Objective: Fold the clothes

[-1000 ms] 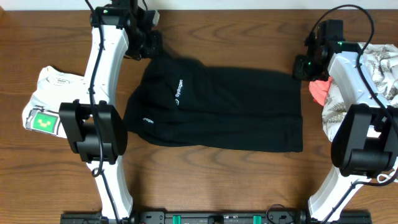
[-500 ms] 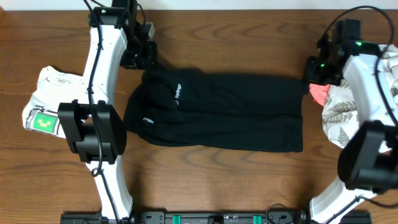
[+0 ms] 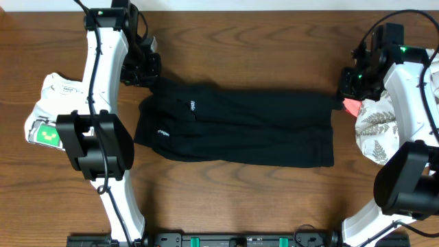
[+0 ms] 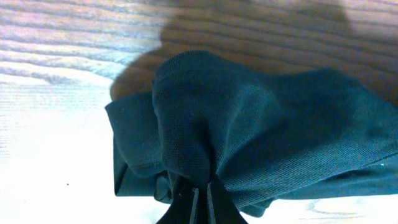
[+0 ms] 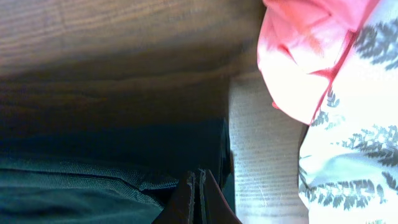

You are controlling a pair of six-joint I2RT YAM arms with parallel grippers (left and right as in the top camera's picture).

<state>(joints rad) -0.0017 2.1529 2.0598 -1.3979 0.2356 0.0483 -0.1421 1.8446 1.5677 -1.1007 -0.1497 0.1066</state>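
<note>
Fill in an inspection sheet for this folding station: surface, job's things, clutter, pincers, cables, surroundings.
Surface: wooden table, grain visible.
Job's things: black garment lying lengthwise at centre; white tee with green print at the left; coral piece and leaf-print piece heaped at the right.
Clutter: nothing seen.
Pincers: left pincer shut on the black garment's far-left corner; right pincer shut on its far-right corner.
Cables: black cable runs along the left arm.
Surroundings: base rail along the near edge.
</note>
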